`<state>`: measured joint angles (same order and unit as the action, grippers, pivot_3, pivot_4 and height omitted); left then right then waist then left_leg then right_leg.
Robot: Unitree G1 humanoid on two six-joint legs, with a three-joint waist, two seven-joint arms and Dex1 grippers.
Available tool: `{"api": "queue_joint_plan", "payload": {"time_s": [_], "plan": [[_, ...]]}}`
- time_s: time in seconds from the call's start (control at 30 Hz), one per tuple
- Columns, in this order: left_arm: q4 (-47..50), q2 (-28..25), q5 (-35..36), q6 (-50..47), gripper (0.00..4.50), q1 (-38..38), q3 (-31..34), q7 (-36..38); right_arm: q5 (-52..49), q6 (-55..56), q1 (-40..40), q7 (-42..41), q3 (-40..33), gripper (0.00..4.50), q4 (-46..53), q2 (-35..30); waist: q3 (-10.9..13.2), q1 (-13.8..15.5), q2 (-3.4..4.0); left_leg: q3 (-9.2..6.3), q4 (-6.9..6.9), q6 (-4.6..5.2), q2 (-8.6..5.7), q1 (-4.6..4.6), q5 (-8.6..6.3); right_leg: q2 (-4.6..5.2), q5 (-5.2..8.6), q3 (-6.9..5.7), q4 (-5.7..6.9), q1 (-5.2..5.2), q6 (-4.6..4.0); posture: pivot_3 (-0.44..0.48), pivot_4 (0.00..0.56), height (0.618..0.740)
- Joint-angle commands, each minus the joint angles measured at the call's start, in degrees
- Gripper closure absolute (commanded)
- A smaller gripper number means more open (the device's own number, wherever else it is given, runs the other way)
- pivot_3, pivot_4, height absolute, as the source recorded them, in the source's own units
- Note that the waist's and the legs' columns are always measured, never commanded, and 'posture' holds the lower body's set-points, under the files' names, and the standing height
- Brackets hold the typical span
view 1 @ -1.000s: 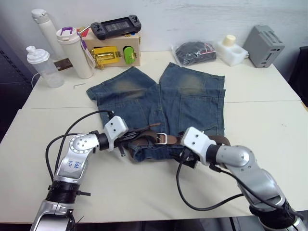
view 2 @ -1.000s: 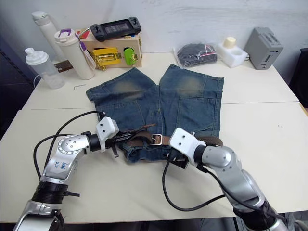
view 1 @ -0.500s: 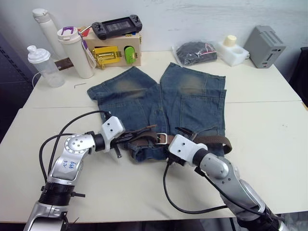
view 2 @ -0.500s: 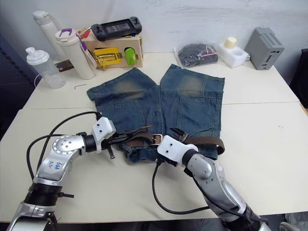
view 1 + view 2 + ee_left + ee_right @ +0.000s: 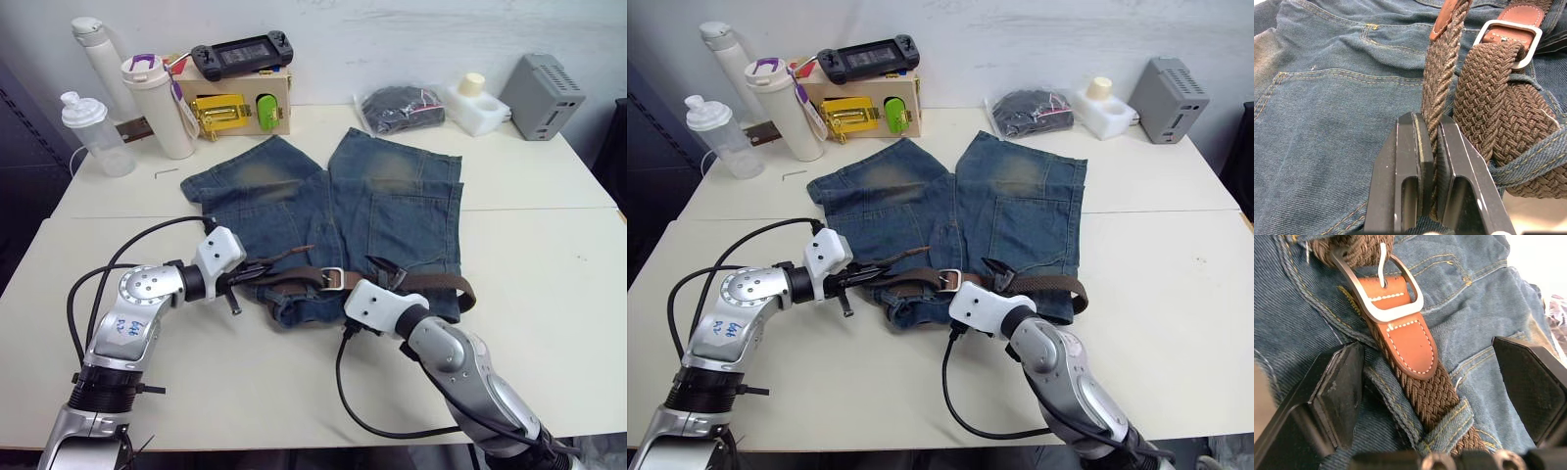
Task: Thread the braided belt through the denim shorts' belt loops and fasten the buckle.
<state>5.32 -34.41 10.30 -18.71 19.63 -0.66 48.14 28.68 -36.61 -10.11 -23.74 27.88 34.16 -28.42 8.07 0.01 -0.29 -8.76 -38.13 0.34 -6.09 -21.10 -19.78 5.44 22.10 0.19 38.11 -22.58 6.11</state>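
From the head camera I see the denim shorts (image 5: 333, 211) flat on the table (image 5: 549, 255), while my left wrist view has the left gripper (image 5: 1431, 128) pinching the braided belt (image 5: 1442, 73), and my right wrist view has the right gripper (image 5: 1442, 377) spread wide around the buckle (image 5: 1382, 293).

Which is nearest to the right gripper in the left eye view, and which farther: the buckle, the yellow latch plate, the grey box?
From the right gripper:
1. The buckle, just to its left on the waistband.
2. The yellow latch plate, far back on the left.
3. The grey box, far back right; too close to the latch plate to rank firmly.
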Motion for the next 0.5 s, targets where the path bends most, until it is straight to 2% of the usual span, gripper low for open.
{"api": "queue_joint_plan", "payload": {"time_s": [0.03,0.17,0.27,0.4,0.43,0.5], "plan": [[0.7,-1.9,-1.2,1.7,4.50,-0.8,0.3,-0.2,3.3,-1.4,0.7,-0.1,-0.5,0.03,-0.9,-0.2,0.0,0.0,0.00,0.00,0.00,0.00,0.00,0.00,0.00,0.00,0.00,0.00,0.00,0.00,0.00,0.000,0.150,0.733],[0.4,-2.9,-2.4,2.8,4.50,-0.8,-0.4,-0.2,4.9,-1.7,0.6,0.2,-0.6,0.03,-1.1,1.1,0.0,0.0,0.00,0.00,0.00,0.00,0.00,0.00,0.00,0.00,0.00,0.00,0.00,0.00,0.00,0.000,0.150,0.733],[0.8,-2.8,-2.0,2.4,4.50,-0.7,-0.4,-0.1,5.9,-1.6,-0.2,0.7,-0.5,0.81,-1.8,2.9,0.0,-0.1,0.00,0.01,0.00,0.00,0.00,0.00,0.00,0.00,0.00,0.01,0.01,0.00,0.00,0.000,0.150,0.733],[1.0,-3.3,-1.8,2.1,4.50,-0.9,-0.3,0.6,7.5,-0.9,-1.0,1.2,0.7,2.68,-2.0,5.5,0.0,-0.2,0.01,0.02,0.01,0.00,0.00,0.00,0.00,0.00,0.00,0.02,0.10,-0.05,0.00,0.000,0.150,0.733],[1.0,-3.5,-1.8,2.0,4.50,-0.8,-0.4,0.8,8.1,-0.8,-0.9,1.2,1.1,3.29,-2.0,6.0,0.0,-0.2,0.01,0.02,0.01,0.00,0.00,-0.01,0.00,0.00,0.00,0.02,0.15,-0.08,0.00,0.000,0.150,0.733],[1.0,-3.8,-1.9,1.7,4.50,-0.5,-0.5,1.0,9.0,-0.5,-0.4,1.1,1.6,4.10,-2.0,6.7,0.0,-0.2,0.01,0.01,0.01,0.00,0.00,0.00,0.00,0.00,0.00,0.02,0.24,-0.12,0.00,0.000,0.150,0.733]]}}
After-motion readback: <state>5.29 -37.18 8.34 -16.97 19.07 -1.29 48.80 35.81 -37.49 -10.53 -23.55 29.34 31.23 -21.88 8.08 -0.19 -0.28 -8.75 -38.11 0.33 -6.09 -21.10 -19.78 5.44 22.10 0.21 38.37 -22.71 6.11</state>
